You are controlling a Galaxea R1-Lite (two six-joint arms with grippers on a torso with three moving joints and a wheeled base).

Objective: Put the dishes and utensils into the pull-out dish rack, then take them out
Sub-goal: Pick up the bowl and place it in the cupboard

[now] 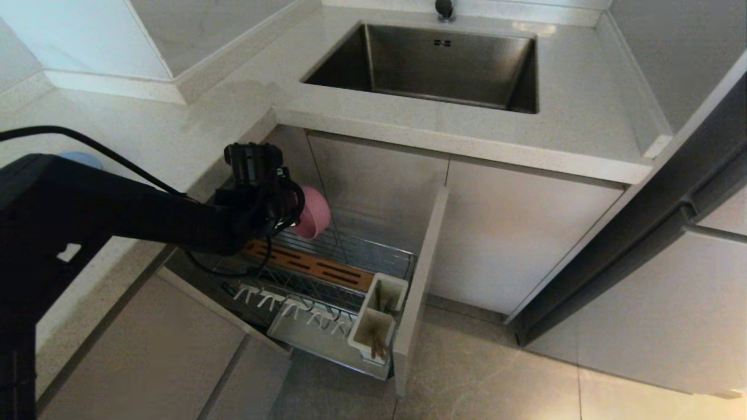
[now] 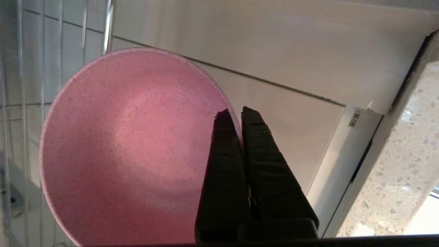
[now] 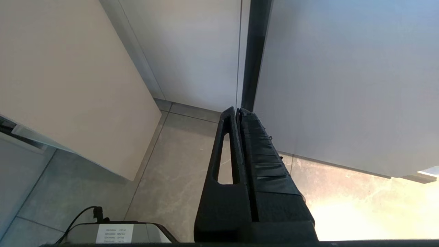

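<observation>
My left gripper [image 1: 290, 207] is shut on the rim of the pink bowl [image 1: 316, 216], one finger inside and one outside. It holds the bowl tilted on its side above the back of the pull-out dish rack [image 1: 373, 256], over the wooden slotted strip [image 1: 318, 266]. In the left wrist view the bowl [image 2: 130, 147] fills the frame beside the gripper [image 2: 236, 115]. Wooden chopsticks [image 1: 378, 347] stand in the near white utensil cup [image 1: 366, 326]. A sliver of the pale-blue plate [image 1: 81, 158] shows on the counter behind my arm. The spoon cannot be made out. My right gripper [image 3: 237, 111] hangs shut and empty over the floor.
The steel sink [image 1: 432, 64] is set in the speckled counter [image 1: 572, 134] above the rack. The rack's beige front panel [image 1: 421, 274] stands out over the tiled floor [image 1: 478, 373]. A dark door edge [image 1: 642, 233] runs down the right side.
</observation>
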